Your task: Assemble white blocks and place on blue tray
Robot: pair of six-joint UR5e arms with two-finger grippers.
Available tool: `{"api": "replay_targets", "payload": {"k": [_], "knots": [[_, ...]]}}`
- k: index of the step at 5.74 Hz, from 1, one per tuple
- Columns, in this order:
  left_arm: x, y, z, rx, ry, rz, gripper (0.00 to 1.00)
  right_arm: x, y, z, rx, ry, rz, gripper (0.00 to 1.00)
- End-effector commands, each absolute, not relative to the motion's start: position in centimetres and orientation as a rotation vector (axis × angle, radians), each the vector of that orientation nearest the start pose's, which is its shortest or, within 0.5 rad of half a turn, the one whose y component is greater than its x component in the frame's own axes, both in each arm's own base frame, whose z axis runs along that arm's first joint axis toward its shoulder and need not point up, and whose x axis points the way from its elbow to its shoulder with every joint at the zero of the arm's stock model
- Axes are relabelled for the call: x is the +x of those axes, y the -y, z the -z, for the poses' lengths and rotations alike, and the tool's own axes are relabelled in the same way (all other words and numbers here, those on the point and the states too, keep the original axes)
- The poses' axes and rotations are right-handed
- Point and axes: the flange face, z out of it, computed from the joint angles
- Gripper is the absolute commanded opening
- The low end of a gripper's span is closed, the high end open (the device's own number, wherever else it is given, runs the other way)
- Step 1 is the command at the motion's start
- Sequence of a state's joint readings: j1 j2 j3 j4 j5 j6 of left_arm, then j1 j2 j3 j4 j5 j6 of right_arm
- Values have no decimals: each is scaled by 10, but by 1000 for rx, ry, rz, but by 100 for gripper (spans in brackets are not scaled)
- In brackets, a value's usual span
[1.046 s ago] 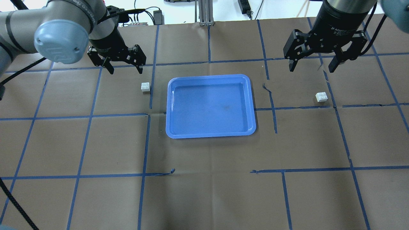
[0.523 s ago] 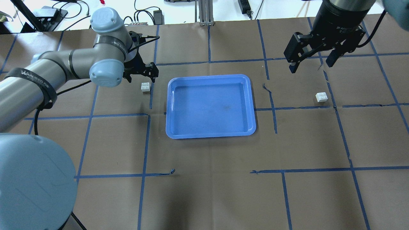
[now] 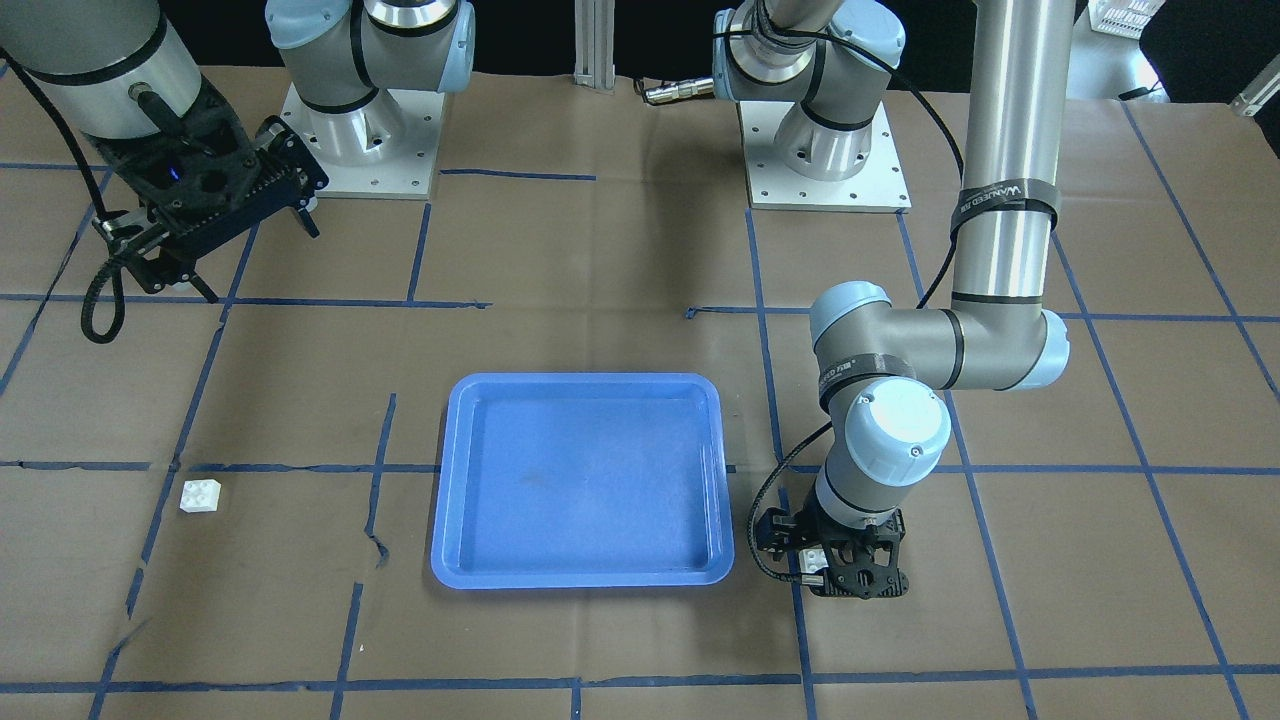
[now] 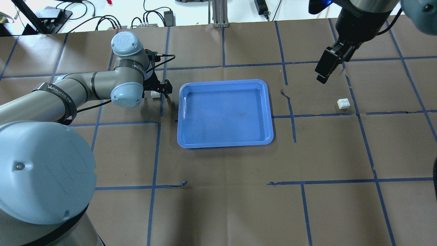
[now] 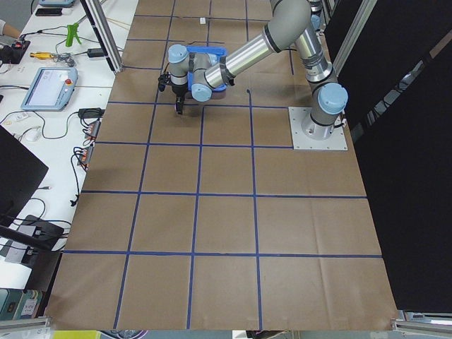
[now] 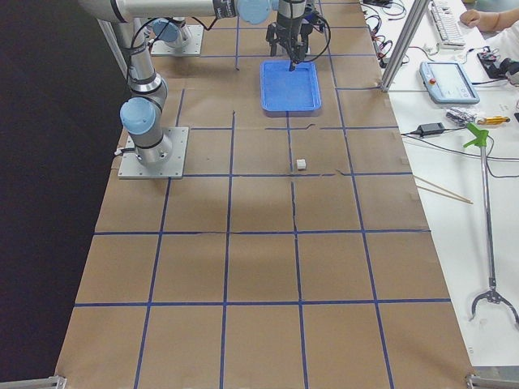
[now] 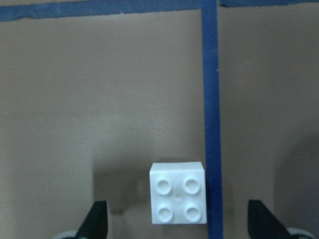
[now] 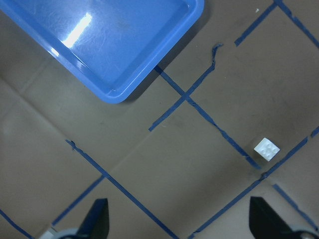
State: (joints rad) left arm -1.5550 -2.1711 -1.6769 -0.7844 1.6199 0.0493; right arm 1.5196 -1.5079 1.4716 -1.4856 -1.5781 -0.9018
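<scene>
Evidently the left end effector [image 4: 160, 89], fingers apart, straddles one white block [image 7: 178, 192] ready to clamp it, while the right end effector [image 8: 179, 224], also apart, hangs high above the other block [image 8: 266, 148].

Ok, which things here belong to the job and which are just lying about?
Job: left-side white block; right-side white block; blue tray.
Lying about: blue tape lines; teach pendant; grabber tool.
</scene>
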Motion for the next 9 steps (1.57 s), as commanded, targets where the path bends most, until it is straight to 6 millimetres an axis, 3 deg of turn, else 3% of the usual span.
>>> {"api": "replay_targets", "payload": {"k": [1, 2, 3, 4, 5, 6, 7, 8, 9], "knots": [[-117, 649, -171, 46, -3083, 132, 98, 63, 535, -486, -1728, -2613, -105, 100], [-117, 649, -169, 49, -3085, 128, 69, 25, 539, -483, -1890, -2480, -106, 100], [-118, 650, -170, 49, -3091, 130, 29, -19, 548, -472, -2072, -2294, -117, 100], [-118, 650, -174, 49, -3093, 142, 10, -72, 558, -455, -2150, -2163, -104, 100], [-117, 651, -184, 56, -3090, 168, 9, -106, 574, -442, -2171, -2111, -45, 100], [-117, 648, -194, 69, -3083, 177, 7, -110, 596, -433, -2165, -2060, 87, 100], [-130, 638, -202, 306, -3060, 183, 2, -112, 610, -404, -2124, -2003, 152, 100], [-171, 625, -229, 670, -2985, 225, 2, -126, 615, -388, -2106, -1991, 196, 100], [-234, 603, -243, 1064, -2855, 252, 2, -147, 627, -371, -2120, -1968, 341, 100]]}}
